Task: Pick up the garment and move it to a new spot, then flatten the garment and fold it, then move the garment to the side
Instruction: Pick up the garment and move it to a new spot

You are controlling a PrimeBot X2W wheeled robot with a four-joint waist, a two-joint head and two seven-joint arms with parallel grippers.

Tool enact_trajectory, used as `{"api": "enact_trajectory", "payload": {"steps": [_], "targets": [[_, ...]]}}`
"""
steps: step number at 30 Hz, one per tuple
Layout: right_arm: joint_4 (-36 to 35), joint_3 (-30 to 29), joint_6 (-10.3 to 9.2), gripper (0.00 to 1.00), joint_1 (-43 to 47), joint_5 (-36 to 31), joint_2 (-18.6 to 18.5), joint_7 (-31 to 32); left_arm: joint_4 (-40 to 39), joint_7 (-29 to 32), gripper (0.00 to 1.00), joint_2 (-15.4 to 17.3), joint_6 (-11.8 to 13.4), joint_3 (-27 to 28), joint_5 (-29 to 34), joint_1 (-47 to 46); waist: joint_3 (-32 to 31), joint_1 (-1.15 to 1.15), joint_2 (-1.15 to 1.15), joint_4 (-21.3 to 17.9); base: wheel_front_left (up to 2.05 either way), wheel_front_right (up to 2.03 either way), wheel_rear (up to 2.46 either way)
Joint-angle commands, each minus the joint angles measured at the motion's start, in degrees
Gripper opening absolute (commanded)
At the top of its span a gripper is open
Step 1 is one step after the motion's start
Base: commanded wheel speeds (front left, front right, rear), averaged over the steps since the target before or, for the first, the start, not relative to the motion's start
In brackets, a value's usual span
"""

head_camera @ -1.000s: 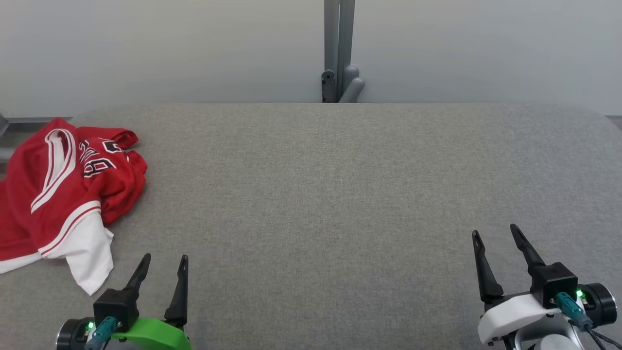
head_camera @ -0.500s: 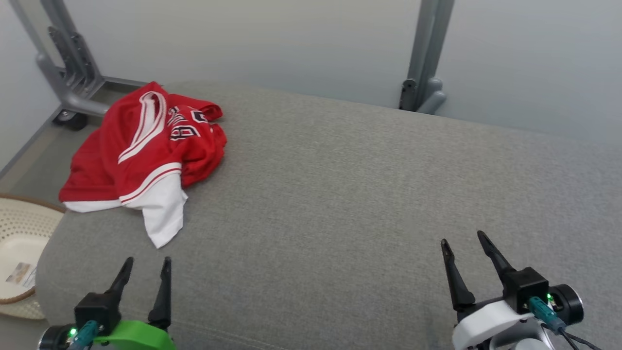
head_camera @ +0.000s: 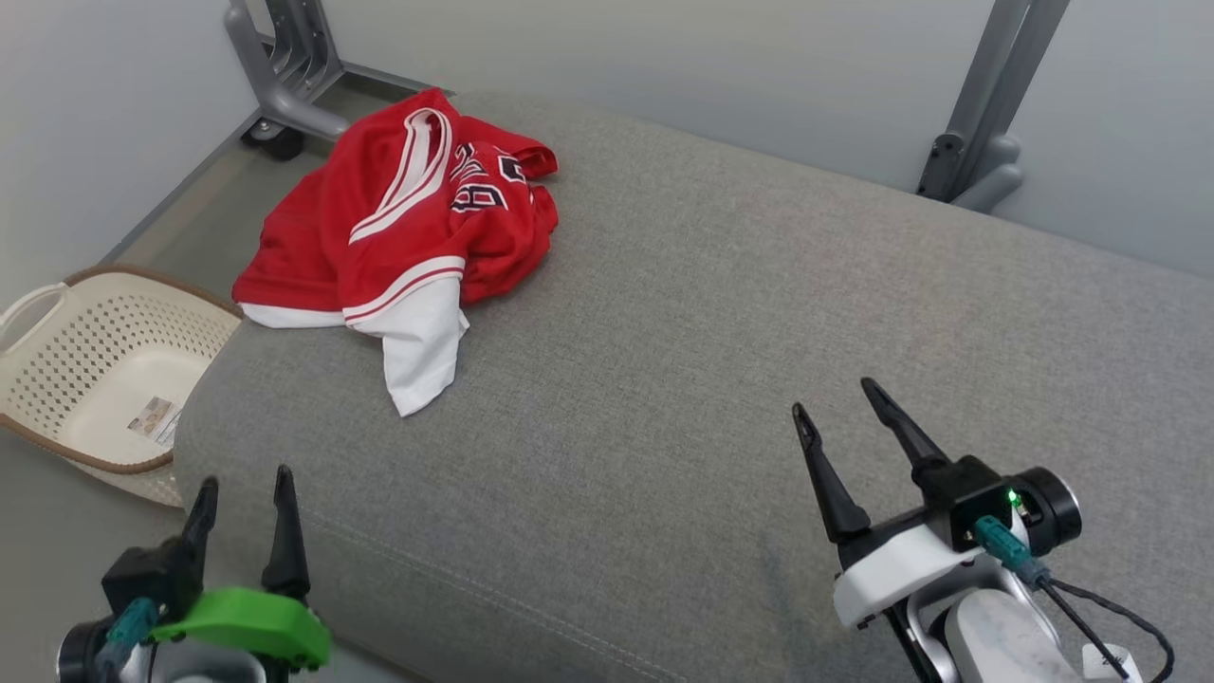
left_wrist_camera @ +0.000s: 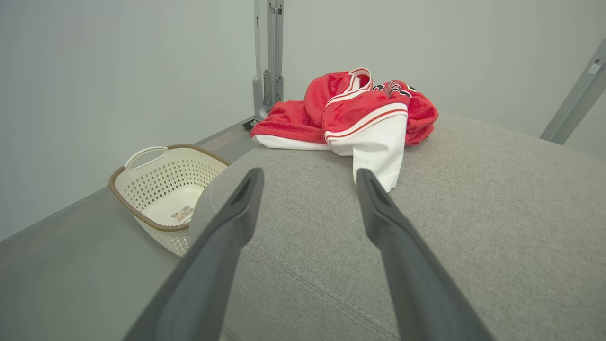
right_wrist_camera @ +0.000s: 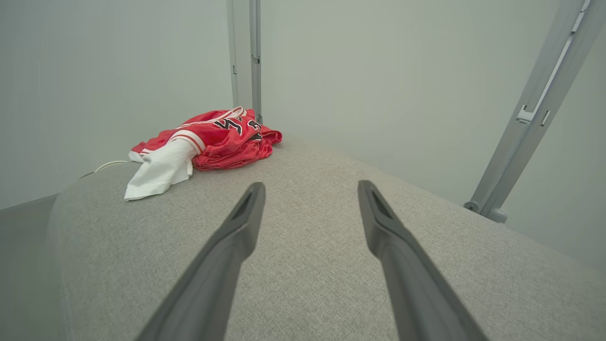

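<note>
Head cam swung left over the last second, so the whole view slid. Nothing on the cushion point(head_camera: 664, 332) actually moved, and a basket point(head_camera: 85, 341) came into frame. Left tool point(head_camera: 245, 476) sits at lower left by the cushion's near left corner, fingers spread wide with nothing between them. Right tool point(head_camera: 834, 396) is the same deal at lower right: wide open, empty, over bare cushion. Jersey point(head_camera: 398, 209) is well apart from both. It's a crumpled red heap with white trim at the far left corner of the cushion, with a white piece flopped toward me. Its left edge reaches the cushion's side. The basket is on the floor point(head_camera: 38, 531) left of the cushion, with a paper slip in its bottom. Grey metal posts point(head_camera: 986, 114) stand behind, near the wall.
</note>
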Motion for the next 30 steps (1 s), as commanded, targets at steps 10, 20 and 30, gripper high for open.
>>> {"api": "enact_trajectory", "payload": {"steps": [10, 20, 30], "targets": [[-4.36, -1.99, -0.04, 1.0, -6.41, -4.02, -5.67, -0.19, 16.85, 0.77, 1.0, 1.27, 0.06, -11.59, -13.09, -26.09, 18.42, 0.0, 0.0, -1.12, 0.0, 0.0, 0.0], [-5.43, -1.0, -0.04, 1.0, -9.9, -5.07, -6.75, -0.2, 30.49, 6.44, 1.0, 5.6, 0.07, -21.98, -28.7, -39.16, 24.64, 0.0, 0.0, -5.28, 0.0, 0.0, 0.0], [-6.26, -0.65, -0.04, 1.0, -11.98, -4.67, -5.73, -0.19, 37.69, 6.02, 1.0, 7.62, 0.07, -27.8, -34.89, -40.46, 24.78, 0.0, 0.0, -8.88, 0.0, 0.0, 0.0]]}}
